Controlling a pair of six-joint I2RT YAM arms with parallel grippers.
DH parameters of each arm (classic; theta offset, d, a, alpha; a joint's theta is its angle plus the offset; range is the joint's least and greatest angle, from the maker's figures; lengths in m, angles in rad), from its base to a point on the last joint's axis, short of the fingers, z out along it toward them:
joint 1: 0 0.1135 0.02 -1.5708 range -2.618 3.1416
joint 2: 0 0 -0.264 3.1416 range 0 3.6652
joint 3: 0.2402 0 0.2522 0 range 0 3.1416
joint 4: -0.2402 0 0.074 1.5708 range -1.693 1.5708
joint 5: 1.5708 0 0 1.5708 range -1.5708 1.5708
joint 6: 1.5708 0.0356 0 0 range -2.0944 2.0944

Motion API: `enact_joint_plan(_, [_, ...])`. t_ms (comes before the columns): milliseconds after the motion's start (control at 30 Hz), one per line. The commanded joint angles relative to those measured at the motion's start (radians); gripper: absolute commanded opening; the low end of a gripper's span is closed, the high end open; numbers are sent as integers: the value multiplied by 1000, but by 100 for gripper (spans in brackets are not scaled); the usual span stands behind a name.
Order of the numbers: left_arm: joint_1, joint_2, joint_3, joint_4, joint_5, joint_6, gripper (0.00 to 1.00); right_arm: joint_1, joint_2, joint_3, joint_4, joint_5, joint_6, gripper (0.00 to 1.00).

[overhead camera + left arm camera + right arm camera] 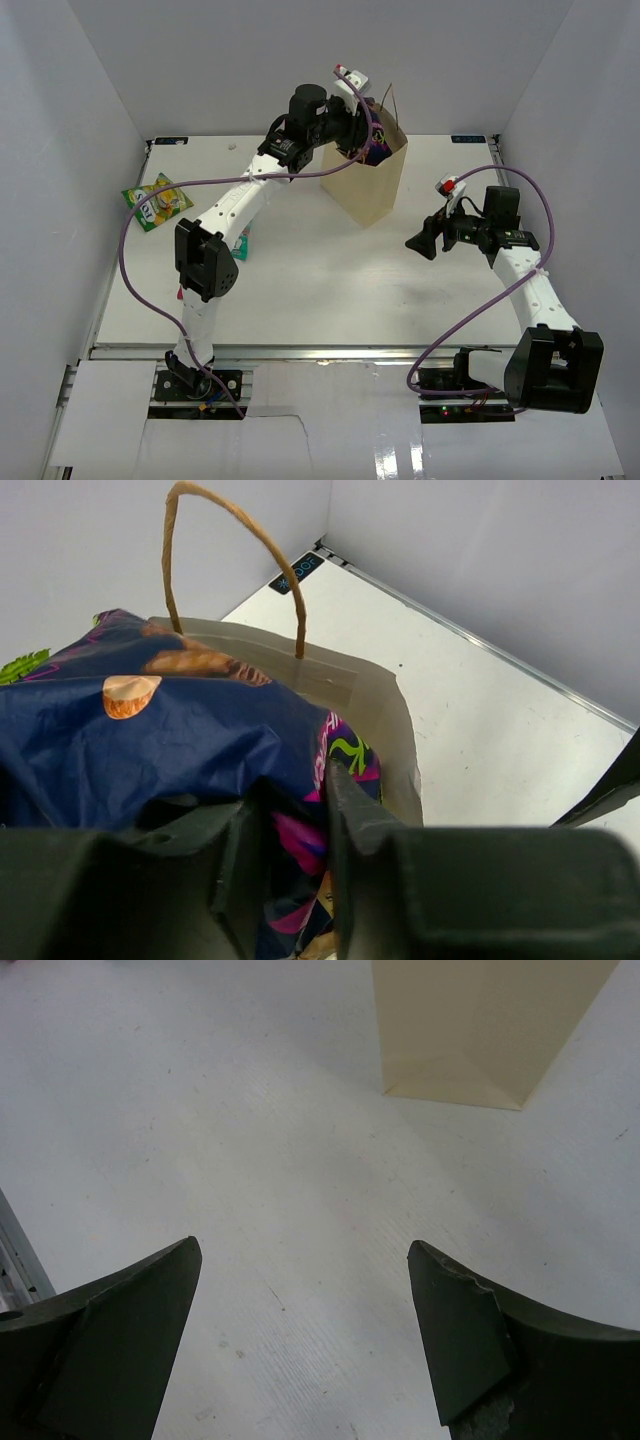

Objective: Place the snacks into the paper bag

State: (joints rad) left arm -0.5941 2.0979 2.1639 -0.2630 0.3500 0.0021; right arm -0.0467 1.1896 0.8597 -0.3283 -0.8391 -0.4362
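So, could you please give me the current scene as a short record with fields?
left gripper: opening to release the dark blue glossy chip bag, at the mouth of the tall tan kraft-paper bag
paper bag: upright on the white table, toward its far side
right gripper: open, empty, hovering above the table on the paper bag's right
loose snacks: green-yellow packet near the table's left edge; teal packet partly hidden by the left arm
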Motion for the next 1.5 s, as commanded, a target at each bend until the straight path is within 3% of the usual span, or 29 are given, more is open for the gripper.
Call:
enact_joint_plan(0, [-13,-113,16,103,0,30,42,-7,-13,-10,32,-22,7,89])
enact_joint_plan(33, [-16,-114,16,103,-9,27,54,-7,-12,-10,31,-22,7,89])
enact_joint_plan(167, [-18,-127,4,100,-26,18,72,-7,-12,-10,32,-23,7,89])
enact_joint_plan(700, [-19,-235,-137,117,-156,-37,79,-5,-15,41,11,-57,-42,90])
enact_joint_plan(900, [10,-483,-482,177,-393,-195,84,31,30,228,29,26,7,86])
enact_joint_plan(1067, [103,-699,-807,66,-436,-443,86,232,137,479,-28,318,-12,84])
enact_joint_plan(1167, [158,-837,-967,9,-437,-516,87,300,237,629,-35,487,14,83])
enact_joint_plan(1333, [177,-1053,-1131,-48,-485,-570,87,323,448,852,-92,613,30,84])
enact_joint_plan(1467, [180,-1148,-1202,-80,-517,-605,88,340,556,963,-141,629,17,83])
